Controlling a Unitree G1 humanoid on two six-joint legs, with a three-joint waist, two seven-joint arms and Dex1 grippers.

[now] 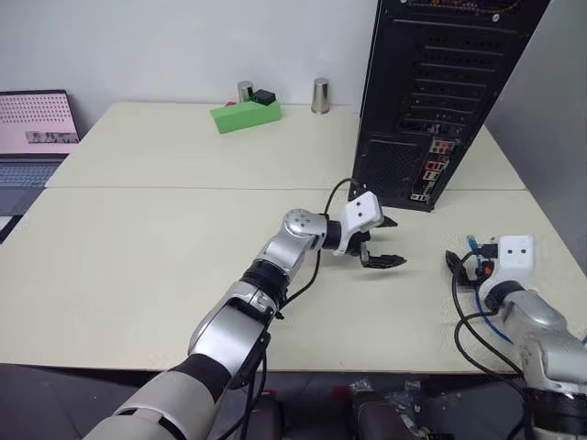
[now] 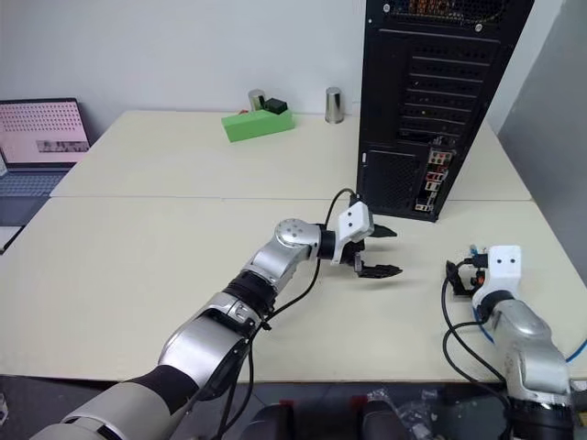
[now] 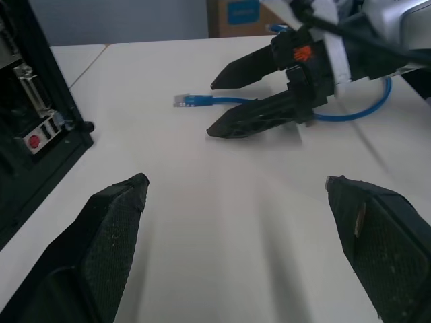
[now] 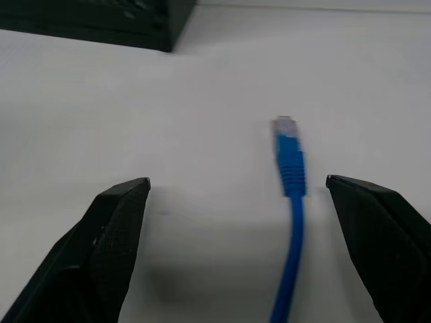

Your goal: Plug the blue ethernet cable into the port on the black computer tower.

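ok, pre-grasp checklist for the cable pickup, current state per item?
1. Right gripper open: ok, fingers spread wide.
2. Blue ethernet cable between its fingers: ok, lying free on the table, not gripped.
3. Plug free: ok, pointing away from the gripper.
4. Left gripper empty: ok, open, hovering left of the cable.
5. Black computer tower rear facing robot: ok, connectors visible.
6. Port located: cannot tell, too small.
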